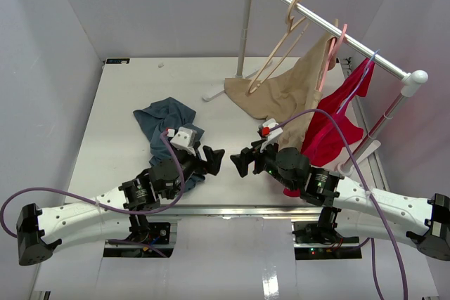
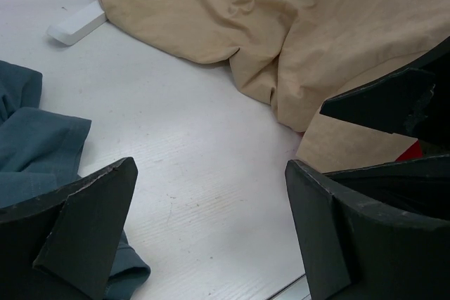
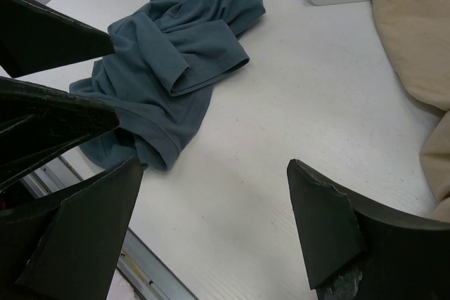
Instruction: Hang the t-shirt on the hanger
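The slate-blue t-shirt [image 1: 166,120] lies crumpled on the white table, left of centre. It also shows in the left wrist view [image 2: 35,152] and the right wrist view [image 3: 176,54]. The pale beige hanger [image 1: 281,41] hangs empty by its hook on the rack rail at the back. My left gripper [image 1: 216,161] is open and empty just right of the shirt's near edge; its jaws stand wide over bare table [image 2: 211,173]. My right gripper [image 1: 239,162] is open and empty, facing the left one; its jaws stand wide over bare table [image 3: 214,170].
A tan garment [image 1: 288,93] on a pink hanger [image 1: 336,43] and a red garment [image 1: 336,123] on a thin blue hanger [image 1: 362,75] hang from the rail [image 1: 330,29] and drape onto the table. The rack's white foot [image 2: 77,26] stands behind.
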You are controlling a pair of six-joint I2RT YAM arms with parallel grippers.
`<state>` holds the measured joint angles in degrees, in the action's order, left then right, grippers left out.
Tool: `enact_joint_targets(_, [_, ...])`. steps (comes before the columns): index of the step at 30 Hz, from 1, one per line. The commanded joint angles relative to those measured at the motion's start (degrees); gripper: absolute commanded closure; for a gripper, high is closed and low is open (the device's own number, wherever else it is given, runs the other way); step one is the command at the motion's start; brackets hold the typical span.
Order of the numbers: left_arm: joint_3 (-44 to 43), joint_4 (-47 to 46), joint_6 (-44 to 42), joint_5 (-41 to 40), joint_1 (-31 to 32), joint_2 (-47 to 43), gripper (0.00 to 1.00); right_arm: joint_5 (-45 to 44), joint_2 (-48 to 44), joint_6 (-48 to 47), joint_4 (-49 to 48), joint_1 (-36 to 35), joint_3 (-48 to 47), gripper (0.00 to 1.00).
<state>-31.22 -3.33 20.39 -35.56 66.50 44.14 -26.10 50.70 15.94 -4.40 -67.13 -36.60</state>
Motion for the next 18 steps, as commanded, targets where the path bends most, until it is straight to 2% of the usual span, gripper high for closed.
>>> enact_joint_targets(1, [-0.7,-0.4,1.5,-3.7,0.0,-0.1,0.02,-2.3,-0.8,0.4,-1.0,-0.2,-1.9,0.1])
enact_joint_targets(6, [-4.0,6.2,5.3,-13.4,-0.2,7.3,0.03,-3.0,-0.6,0.2,-0.6,-0.1,-2.3,0.1])
enact_joint_targets(9, [-11.6,17.9,11.2,-19.5,-4.8,12.4,0.04,-3.0,-0.6,-0.3,-1.1,-0.2,-2.2,0.1])
enact_joint_targets(10, [-13.4,25.7,13.3,-20.6,-8.3,14.3,0.05,-2.9,-0.7,-0.3,-1.1,-0.1,-2.2,0.1])
enact_joint_targets(11, [-15.1,31.5,17.5,-20.6,-8.4,15.1,0.06,-2.8,-0.7,-0.3,-1.0,-0.1,-2.2,0.1])
enact_joint_targets(12, [-16.0,35.0,21.5,-19.0,-13.3,15.2,0.06,-2.7,-0.7,-0.3,-1.0,-0.1,-2.2,0.1])
enact_joint_targets(13, [-15.0,34.4,21.2,-16.8,-17.4,14.6,0.09,-1.2,-1.0,-0.3,-1.4,-0.2,-2.2,0.1])
enact_joint_targets(15, [-12.7,32.2,19.9,-12.3,-21.6,14.4,0.11,2.3,-1.4,-1.0,-2.7,-0.2,-1.3,0.1])
enact_joint_targets(18, [-11.7,31.4,20.8,-10.8,-26.3,17.3,0.14,4.1,-1.7,-1.6,-4.0,-0.1,-0.6,0.1])
